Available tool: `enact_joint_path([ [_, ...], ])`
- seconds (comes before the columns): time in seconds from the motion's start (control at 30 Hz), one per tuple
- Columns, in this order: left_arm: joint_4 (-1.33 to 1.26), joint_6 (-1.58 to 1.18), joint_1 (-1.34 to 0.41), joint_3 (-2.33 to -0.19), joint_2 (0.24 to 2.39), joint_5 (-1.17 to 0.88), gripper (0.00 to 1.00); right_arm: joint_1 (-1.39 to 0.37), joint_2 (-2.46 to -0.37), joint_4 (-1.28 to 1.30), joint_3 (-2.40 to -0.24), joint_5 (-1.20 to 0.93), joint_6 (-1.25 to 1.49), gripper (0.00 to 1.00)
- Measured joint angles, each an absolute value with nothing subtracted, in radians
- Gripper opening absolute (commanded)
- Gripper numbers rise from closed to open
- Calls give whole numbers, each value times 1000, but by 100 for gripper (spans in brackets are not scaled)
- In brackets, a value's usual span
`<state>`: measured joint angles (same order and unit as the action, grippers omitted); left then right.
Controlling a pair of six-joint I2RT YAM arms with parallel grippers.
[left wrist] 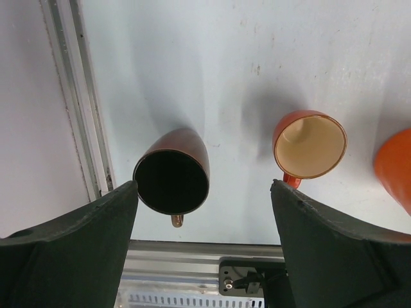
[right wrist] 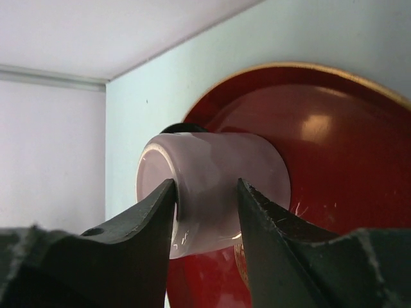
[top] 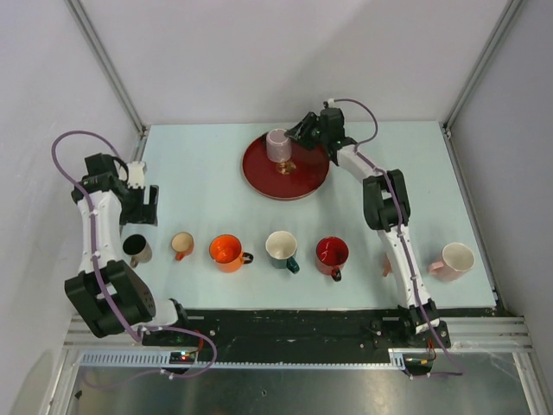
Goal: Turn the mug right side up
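A pale lilac mug (top: 278,145) stands upside down on the red plate (top: 259,177) at the back of the table. In the right wrist view the mug (right wrist: 212,167) fills the middle, base to the left and rim on the plate (right wrist: 334,147). My right gripper (top: 299,132) reaches it from the right. Its jaws (right wrist: 205,183) are half closed with a gap, and the mug's wall shows between the fingertips. I cannot tell whether they touch it. My left gripper (top: 143,206) hangs open at the left, above a dark brown mug (left wrist: 172,176).
A row of upright mugs lines the near side: dark brown (top: 136,249), small orange with cream inside (top: 181,244), orange (top: 226,252), teal (top: 282,248), red (top: 332,253), and pink (top: 454,259) at the right. The frame rail (left wrist: 90,128) runs along the left edge.
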<state>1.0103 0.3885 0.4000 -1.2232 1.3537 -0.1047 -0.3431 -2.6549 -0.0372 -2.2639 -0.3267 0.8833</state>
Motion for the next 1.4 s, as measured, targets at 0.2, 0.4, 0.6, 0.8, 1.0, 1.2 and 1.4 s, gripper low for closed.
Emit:
enact_joint_path([
  [0.2,1012,385,303,-1235,1354,-39,89,-347,-2575,49,-2181,-418,804,41],
  [0.4,1018,381,193,-1261,1354,-43,89,-347,-2449,138,-2032,-495,690,40],
  [0.6,1017,365,159,-1304,1355,-65,89,-343,-2324,340,-1945,-483,493,61],
  [0.8,1018,357,134,-1304,1370,-66,89,-344,-2312,577,-2078,-439,321,92],
  [1.0,1019,355,113,-1304,1375,-75,89,-364,-2356,624,-2373,-331,284,98],
  [1.2,1019,348,111,-1301,1375,-80,89,-431,-2448,543,-2469,-197,291,97],
  [1.4,1019,340,107,-1286,1375,-83,89,-502,-2595,514,-2502,-147,261,86],
])
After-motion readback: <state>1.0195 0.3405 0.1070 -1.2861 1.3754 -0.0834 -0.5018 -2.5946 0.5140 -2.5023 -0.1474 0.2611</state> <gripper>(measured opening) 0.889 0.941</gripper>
